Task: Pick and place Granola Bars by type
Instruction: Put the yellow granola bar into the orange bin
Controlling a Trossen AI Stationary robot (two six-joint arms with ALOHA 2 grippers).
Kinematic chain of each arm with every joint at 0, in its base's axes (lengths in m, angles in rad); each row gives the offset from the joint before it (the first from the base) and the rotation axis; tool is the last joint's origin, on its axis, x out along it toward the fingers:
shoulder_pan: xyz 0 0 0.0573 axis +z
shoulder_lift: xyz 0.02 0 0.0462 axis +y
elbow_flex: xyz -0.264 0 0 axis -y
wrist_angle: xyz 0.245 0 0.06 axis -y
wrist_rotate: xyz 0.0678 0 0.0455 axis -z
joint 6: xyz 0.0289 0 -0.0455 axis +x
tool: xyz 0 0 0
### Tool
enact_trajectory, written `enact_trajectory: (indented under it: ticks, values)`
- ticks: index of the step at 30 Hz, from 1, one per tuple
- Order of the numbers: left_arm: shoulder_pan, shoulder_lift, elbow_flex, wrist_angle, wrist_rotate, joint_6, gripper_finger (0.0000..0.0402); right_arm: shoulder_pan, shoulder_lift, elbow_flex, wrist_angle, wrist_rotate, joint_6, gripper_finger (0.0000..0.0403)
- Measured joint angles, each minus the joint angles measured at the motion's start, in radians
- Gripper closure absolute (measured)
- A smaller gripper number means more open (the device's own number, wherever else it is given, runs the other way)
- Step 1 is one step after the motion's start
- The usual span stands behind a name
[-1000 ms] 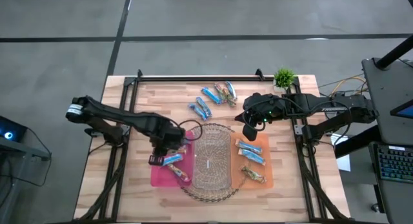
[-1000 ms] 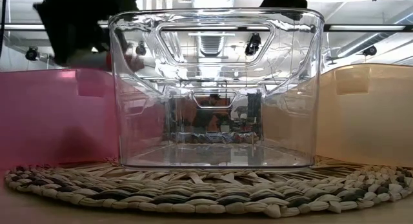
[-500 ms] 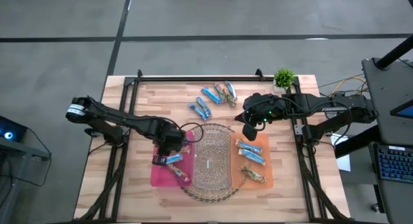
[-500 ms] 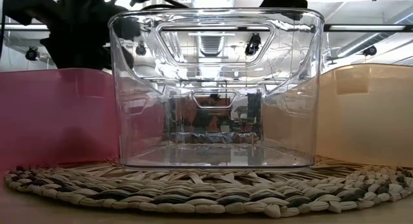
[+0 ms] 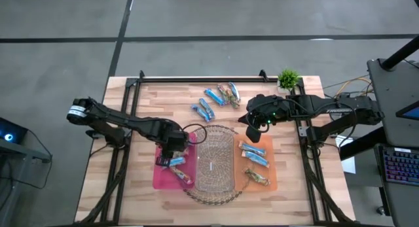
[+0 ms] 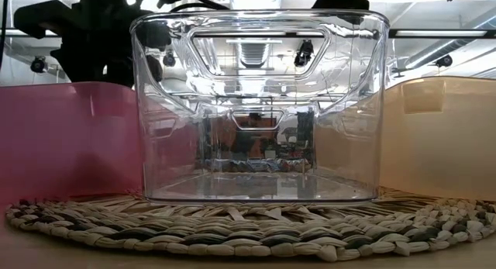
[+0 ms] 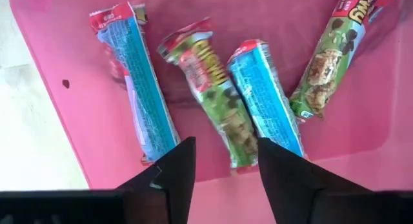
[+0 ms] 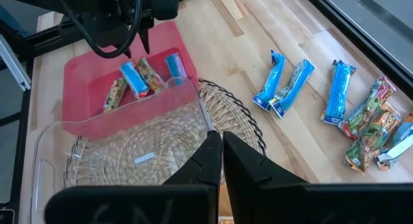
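The left gripper [image 5: 171, 153] hangs over the pink tray [image 5: 159, 178], which sits just beside the clear bin [image 5: 213, 163] on the woven mat [image 5: 226, 130]; its fingers stand apart with nothing between them, directly above four Granola Bars [image 7: 222, 101] lying loose on the tray floor, two blue and two green-and-red. That reads as a drop just finished, so the step in hand looks like the release of one bar into the pink tray. The right gripper [image 5: 253, 133] waits on the far side of the clear bin, over the orange tray [image 5: 271, 181], its fingers pressed together and empty. More bars lie on the orange tray [image 5: 254, 156], and an unsorted cluster of blue and green ones [image 5: 217, 98] rests on the bare wood beyond the mat. The next move likely calls for the left arm to rise clear of the pink tray's wall and the bin's rim, then reach to that cluster. Open tabletop surrounds the loose bars, though several lie touching, leaving little room for a finger between them.
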Motion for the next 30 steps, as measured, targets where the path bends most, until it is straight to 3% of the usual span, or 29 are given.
enact_trajectory:
  ticks: [9, 17, 26, 30]
  values:
    - [0.0, 0.0, 0.0, 0.0, 0.001, -0.005, 0.0268, 0.0, 0.0, 0.0, 0.0, 0.0, 0.0, 0.0394]
    - [0.0, 0.0, 0.009, 0.0, 0.001, 0.009, 0.0389, 0.0, 0.0, 0.0, 0.0, 0.0, 0.0, 0.0394]
    - [0.003, -0.008, 0.075, 0.007, 0.001, -0.02, 0.0401, 0.0, 0.0, 0.0, 0.0, 0.0, 0.0, 0.0394]
    - [0.012, -0.058, 0.072, 0.101, 0.001, -0.029, 0.0401, 0.0, 0.0, 0.0, -0.001, 0.0, -0.016, 0.0394]
